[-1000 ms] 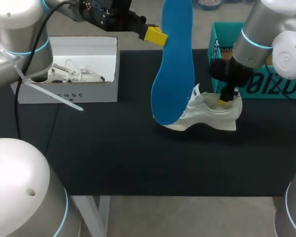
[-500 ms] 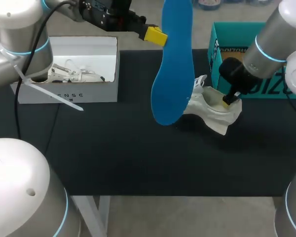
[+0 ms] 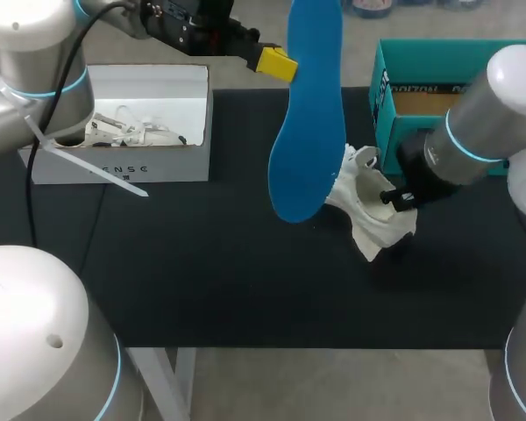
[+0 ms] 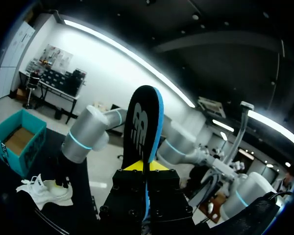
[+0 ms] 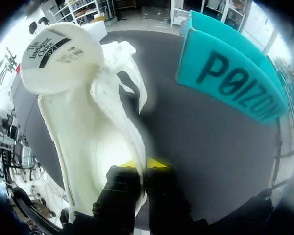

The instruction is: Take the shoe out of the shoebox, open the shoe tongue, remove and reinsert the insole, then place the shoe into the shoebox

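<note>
— Over the last second the right gripper [image 3: 401, 197] has drawn back toward the near edge of the table [image 3: 245, 281]. It has turned the shoe [image 3: 373, 215] round, its heel swinging toward the near edge.

— How does the shoe sit now?

— With its heel end toward the near edge of the dark table top. I cannot tell whether it touches the table. The shoe is just in front of the teal shoebox [image 3: 386, 70], outside it.

— Has the gripper really got hold of it?

— Yes. The right wrist view shows the two yellow tips pinching the wall of the shoe's opening from both sides. The white tongue stands up ahead of the fingers, and the teal shoebox is off to one side beyond it.

— And the other arm?

— No change there. The left gripper [image 3: 276, 63] is clamped on the blue insole [image 3: 309, 114], which it holds upright and high over the middle of the table. In the head view the insole's lower end hangs just beside the shoe. The left wrist view shows the insole standing up between the fingers, with the shoe and the right arm far below.

— Anything else on the table?

— An open white box [image 3: 123, 167] at the far left, well apart from the shoe. It holds white things I cannot make out.
</note>
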Robot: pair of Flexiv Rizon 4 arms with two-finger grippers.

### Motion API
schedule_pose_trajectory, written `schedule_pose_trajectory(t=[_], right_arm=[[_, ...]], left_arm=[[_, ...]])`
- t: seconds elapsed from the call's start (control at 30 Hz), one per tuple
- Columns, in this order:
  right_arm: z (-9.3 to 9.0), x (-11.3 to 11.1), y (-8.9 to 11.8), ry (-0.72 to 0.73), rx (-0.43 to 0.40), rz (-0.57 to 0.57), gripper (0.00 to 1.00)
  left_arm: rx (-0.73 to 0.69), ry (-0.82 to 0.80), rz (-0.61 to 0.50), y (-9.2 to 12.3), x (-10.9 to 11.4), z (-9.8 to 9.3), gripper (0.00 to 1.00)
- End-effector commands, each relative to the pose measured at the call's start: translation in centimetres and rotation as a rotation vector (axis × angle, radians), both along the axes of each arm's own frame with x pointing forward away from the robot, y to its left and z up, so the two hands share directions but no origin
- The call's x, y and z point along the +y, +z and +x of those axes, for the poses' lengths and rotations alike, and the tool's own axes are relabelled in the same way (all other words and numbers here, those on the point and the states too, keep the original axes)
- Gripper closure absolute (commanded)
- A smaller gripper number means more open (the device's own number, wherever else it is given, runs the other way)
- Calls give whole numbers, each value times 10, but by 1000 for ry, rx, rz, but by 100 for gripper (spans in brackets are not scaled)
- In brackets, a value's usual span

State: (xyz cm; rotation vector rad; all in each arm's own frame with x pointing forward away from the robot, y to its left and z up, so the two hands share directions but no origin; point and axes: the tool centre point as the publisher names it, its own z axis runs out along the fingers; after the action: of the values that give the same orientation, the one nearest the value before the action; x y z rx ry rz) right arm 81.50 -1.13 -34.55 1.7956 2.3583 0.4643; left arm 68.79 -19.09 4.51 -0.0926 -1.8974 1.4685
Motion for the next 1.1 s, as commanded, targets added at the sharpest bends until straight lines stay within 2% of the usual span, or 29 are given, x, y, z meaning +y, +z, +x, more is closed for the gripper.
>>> schedule_pose_trajectory(t=[0.03,0.13,0.5,0.83,1.1], right_arm=[[-32,-13,8,-489,-173,-30,100],[-41,-12,1,-507,-177,-27,100],[-47,-8,-34,-520,-130,4,100],[-60,13,-36,-424,-116,13,100],[-63,28,-56,-393,-62,19,100]], left_arm=[[0,2,1,0,0,-1,100],[0,2,1,0,0,-1,100],[0,2,1,0,0,-1,100],[0,2,1,0,0,-1,100],[0,2,1,0,0,-1,100]])
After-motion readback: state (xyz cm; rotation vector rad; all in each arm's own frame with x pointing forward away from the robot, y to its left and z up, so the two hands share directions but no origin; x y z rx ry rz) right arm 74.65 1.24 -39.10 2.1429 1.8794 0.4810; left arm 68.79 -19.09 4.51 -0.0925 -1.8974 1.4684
